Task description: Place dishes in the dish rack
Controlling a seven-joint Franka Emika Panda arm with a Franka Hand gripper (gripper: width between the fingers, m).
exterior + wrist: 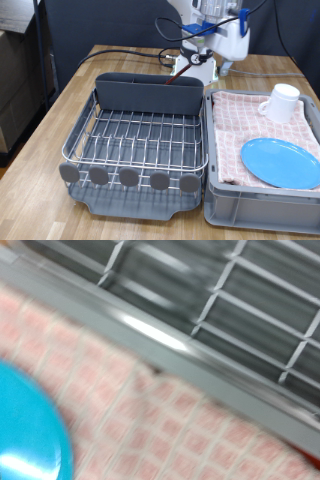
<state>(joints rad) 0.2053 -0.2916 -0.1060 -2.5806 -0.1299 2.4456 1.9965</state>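
So the arm's claw (pixel 207 62) is up at the far end of the desk (pixel 70 95), hanging above the back corner where the dish rack (pixel 140 135) meets the grey crate (pixel 262 195). Honestly can't tell if the claw is wide or narrow: the exterior view is too small there, and the wrist view doesn't show the fingers at all.

The rack sits on the exterior view's left, with the dark caddy (pixel 148 92) along its far side and the round grey discs (pixel 128 177) along the near edge. No dishes show in it.

The crate is just to the right of the rack, touching it, lined with pink checked cloth (pixel 240 120). The light-blue plate (pixel 283 162) lies flat in the near part of the crate, well away from the claw. The white mug (pixel 282 102) stands further back, nearer the claw but still apart from it.

The wrist view is blurry: rack wires (pixel 215 300), pink cloth (pixel 150 425) and an edge of the blue plate (pixel 30 435).
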